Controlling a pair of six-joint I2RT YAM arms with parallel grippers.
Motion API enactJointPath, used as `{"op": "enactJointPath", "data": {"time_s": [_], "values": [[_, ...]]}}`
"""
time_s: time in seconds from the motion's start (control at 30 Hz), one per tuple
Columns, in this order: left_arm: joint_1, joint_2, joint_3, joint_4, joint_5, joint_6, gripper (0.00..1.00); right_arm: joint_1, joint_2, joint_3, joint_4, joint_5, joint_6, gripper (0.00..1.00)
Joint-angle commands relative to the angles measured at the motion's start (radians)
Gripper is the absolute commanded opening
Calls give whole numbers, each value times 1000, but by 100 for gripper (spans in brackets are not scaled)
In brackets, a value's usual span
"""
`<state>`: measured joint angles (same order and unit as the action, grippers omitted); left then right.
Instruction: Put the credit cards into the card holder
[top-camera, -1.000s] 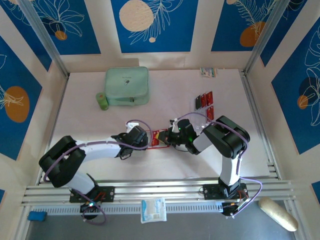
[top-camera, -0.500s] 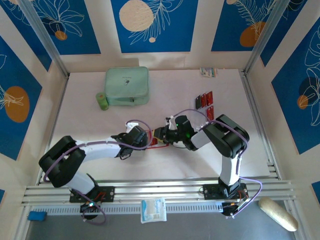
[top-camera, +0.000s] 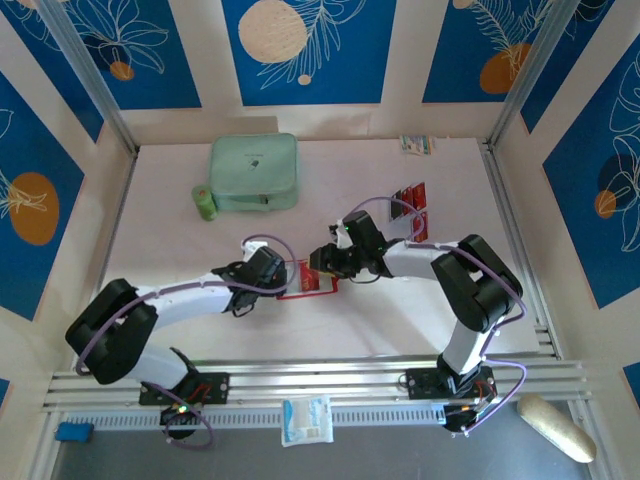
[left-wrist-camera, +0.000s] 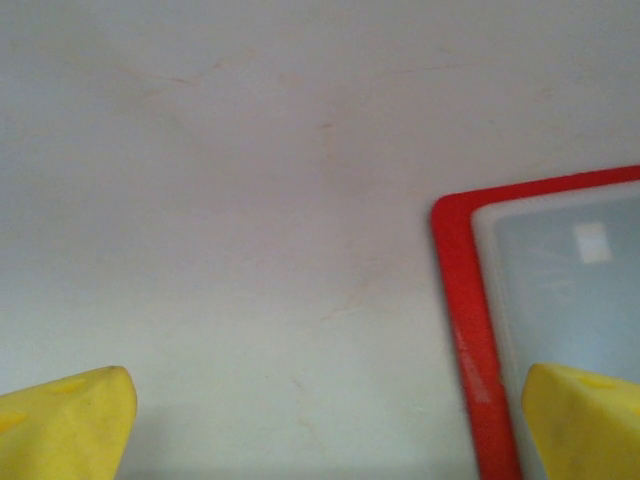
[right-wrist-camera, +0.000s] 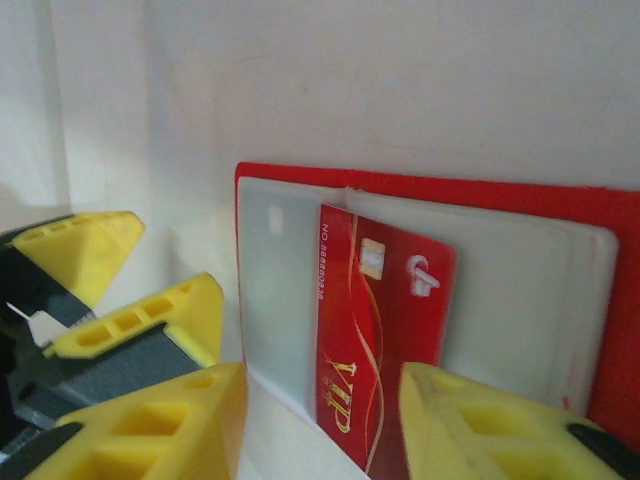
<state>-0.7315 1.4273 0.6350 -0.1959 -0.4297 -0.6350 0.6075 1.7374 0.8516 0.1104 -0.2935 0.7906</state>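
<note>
- The card holder (top-camera: 305, 281) lies open and flat on the counter (top-camera: 180, 250), with its clear inner sleeves facing up.
- A red card (right-wrist-camera: 365, 340) printed "VIP" sits in one of the card holder's sleeves. Its near end lies within the card holder's edge.
- The right end effector (right-wrist-camera: 320, 425) hangs over the card holder's right half. Its yellow fingers are apart, one on each side of the card's near end, and they do not clamp it.
- The left end effector (left-wrist-camera: 320, 440) sits low at the card holder's left edge, spread wide and holding nothing. One fingertip (left-wrist-camera: 585, 420) is over the card holder's clear sleeve and the other is over bare counter beside it.
- The other credit cards (top-camera: 419, 192) stand grouped beyond the card holder, to its right and well apart from it.
- A mint-green case (top-camera: 254, 172) lies farther back and to the left of the card holder.
- A small green cylinder (top-camera: 205, 203) stands farther left of the card holder, just beside the case.
</note>
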Motion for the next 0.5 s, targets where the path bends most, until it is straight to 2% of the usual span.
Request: {"op": "enactJointPath", "data": {"time_s": [0.0,0.2,0.47], "values": [[35,-6,14,-33,14,20,99,10,5,40,-133,24,-69,36],[46,24,11,-14,28,22,99,15,46,87,-159,43,-92,23],[49,78,26,6,43,27,98,39,119,155,-202,56,-124,20]]}}
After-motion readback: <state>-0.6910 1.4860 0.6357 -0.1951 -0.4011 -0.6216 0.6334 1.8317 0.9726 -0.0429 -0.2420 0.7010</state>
